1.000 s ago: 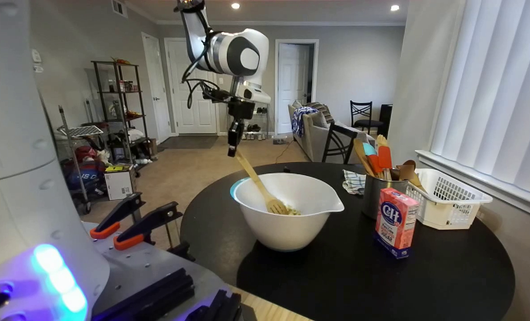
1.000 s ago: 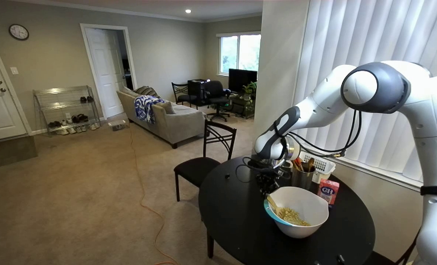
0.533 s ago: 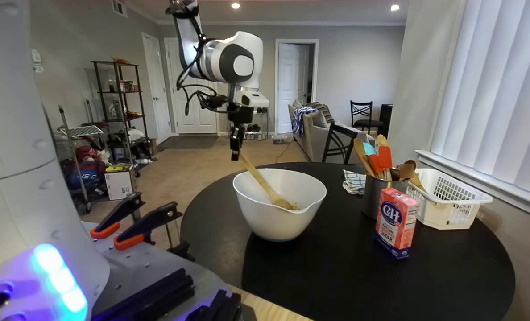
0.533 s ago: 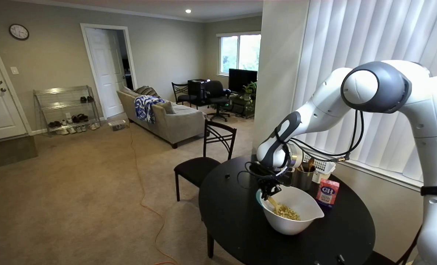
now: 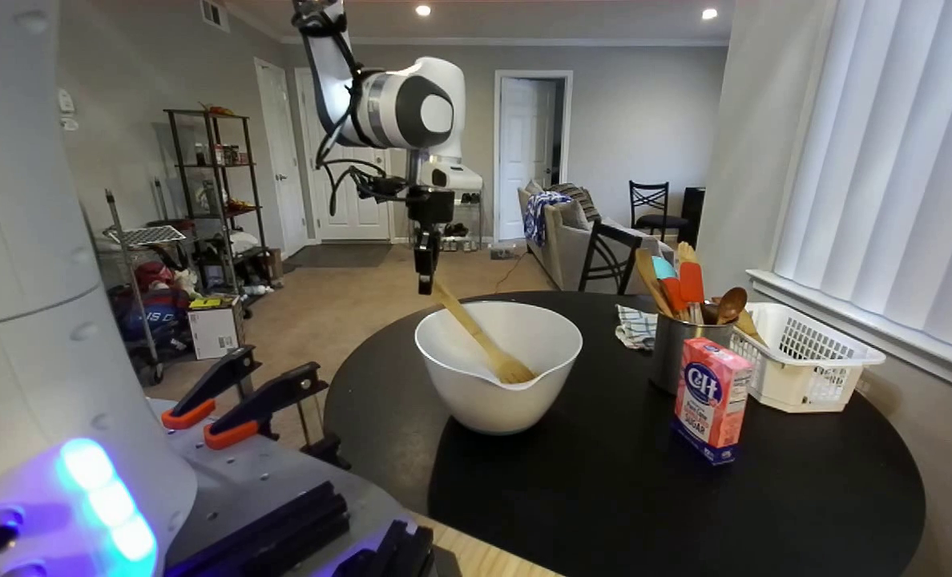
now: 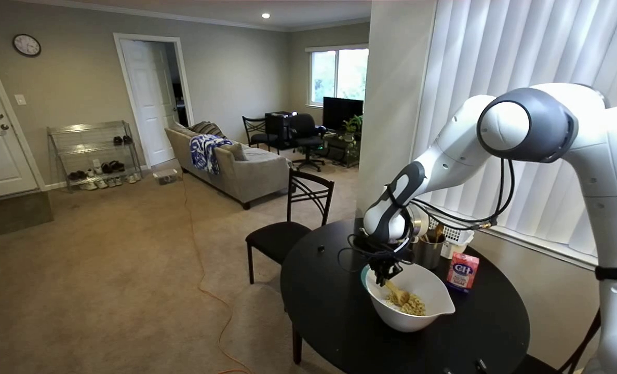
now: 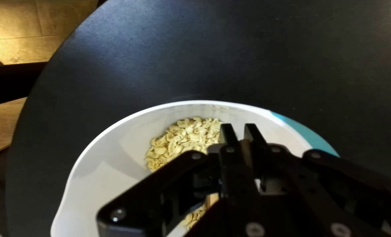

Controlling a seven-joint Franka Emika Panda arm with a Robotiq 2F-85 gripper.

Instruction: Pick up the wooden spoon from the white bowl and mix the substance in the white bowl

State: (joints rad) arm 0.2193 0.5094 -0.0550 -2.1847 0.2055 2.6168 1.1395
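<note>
The white bowl [image 5: 484, 405] stands on the round black table in both exterior views, its teal rim part [image 7: 309, 135] at the right of the wrist view. Pale yellow flakes [image 7: 182, 141], the substance, cover part of its bottom. My gripper [image 7: 238, 128] is closed on the handle end of the wooden spoon [image 5: 472, 327], a strip of which shows between the fingers. In an exterior view the spoon slants down into the bowl, and its slotted head rests low inside near the front wall. My gripper [image 6: 381, 280] hangs over the bowl's edge.
Right of the bowl stand a pink sugar box [image 5: 712, 401], a metal holder [image 5: 668, 353] full of utensils and a white slatted basket [image 5: 804, 393]. A checked cloth [image 5: 635, 327] lies farther back. A black chair [image 6: 280, 239] is beside the table [image 6: 334, 311].
Bowl, spoon and gripper have shifted together, and the bowl has turned so that its spout points elsewhere. The spoon's head has swept from the side wall toward the middle of the flakes.
</note>
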